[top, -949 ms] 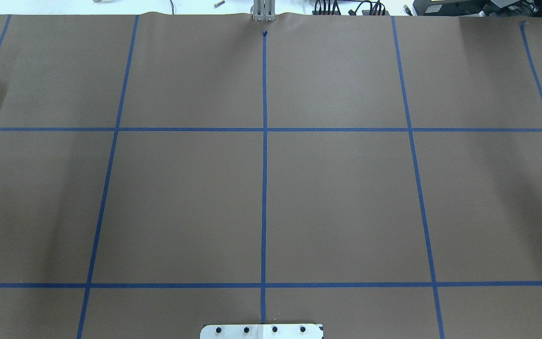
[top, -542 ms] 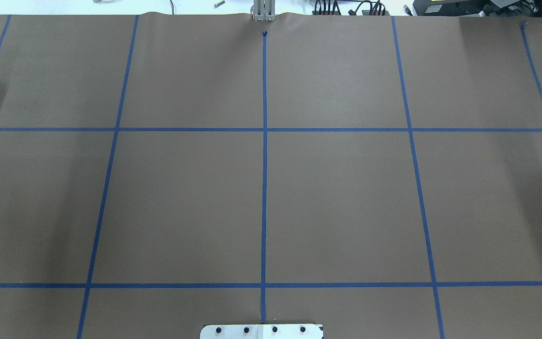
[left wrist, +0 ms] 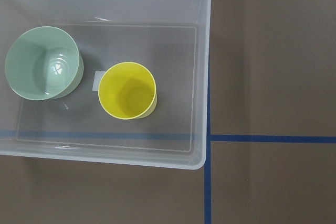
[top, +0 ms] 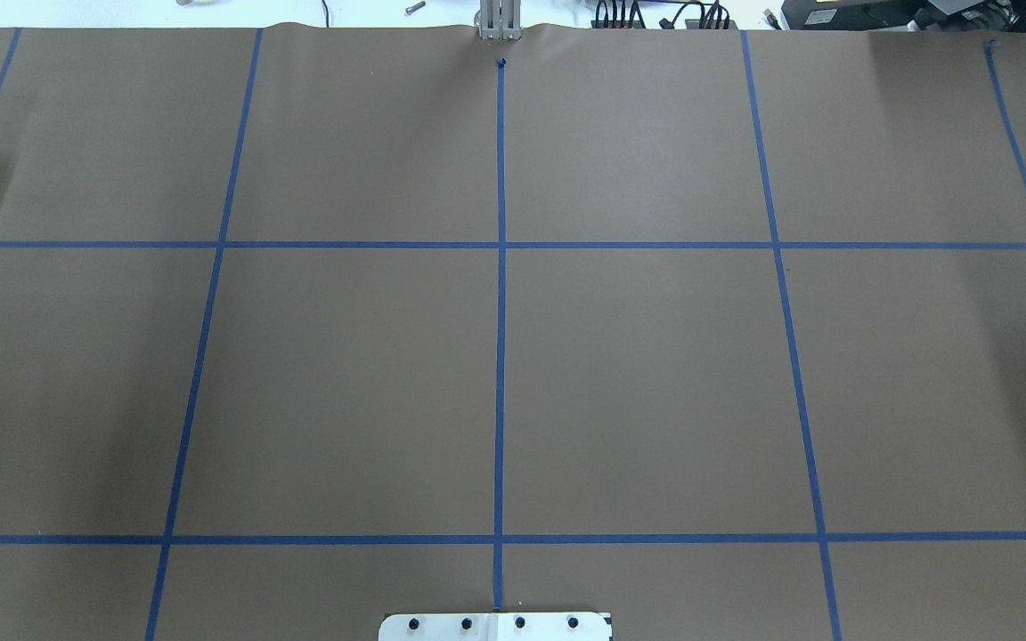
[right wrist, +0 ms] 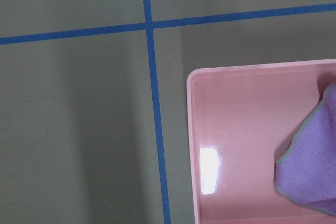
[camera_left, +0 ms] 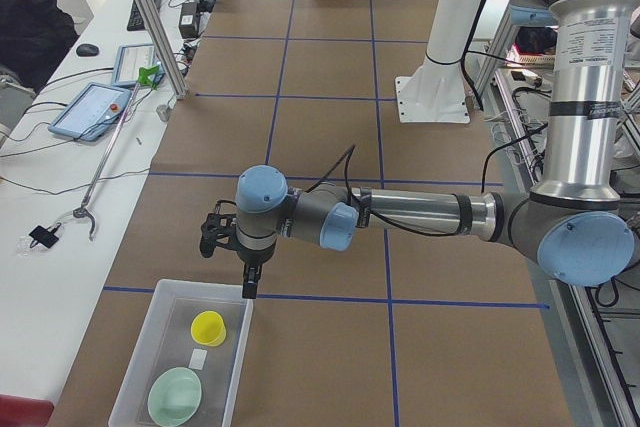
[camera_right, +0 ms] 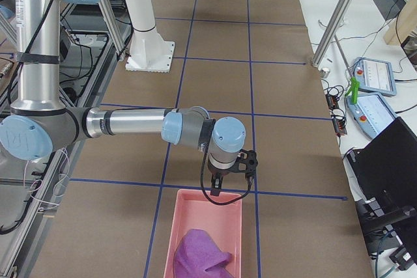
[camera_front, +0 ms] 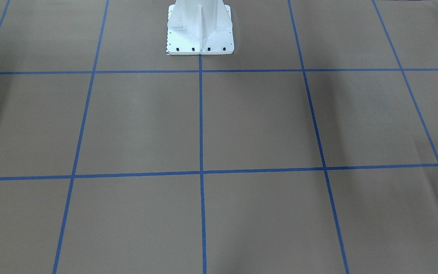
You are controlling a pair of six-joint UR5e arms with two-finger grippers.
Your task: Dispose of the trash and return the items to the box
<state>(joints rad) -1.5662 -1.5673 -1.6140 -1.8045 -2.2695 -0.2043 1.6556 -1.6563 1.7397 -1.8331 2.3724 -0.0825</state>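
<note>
Left wrist view puts box (left wrist: 203,51) straight below left claw (camera_left: 248,290), right claw (camera_right: 218,190) well apart at pink bin (right wrist: 192,129); can't tell either claw's opening.

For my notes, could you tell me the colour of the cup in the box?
The cup is yellow; left wrist view.

No legible text, brand, number or sign; white sticker (left wrist: 98,81) on box (left wrist: 202,51) floor shows no readable print.
</note>
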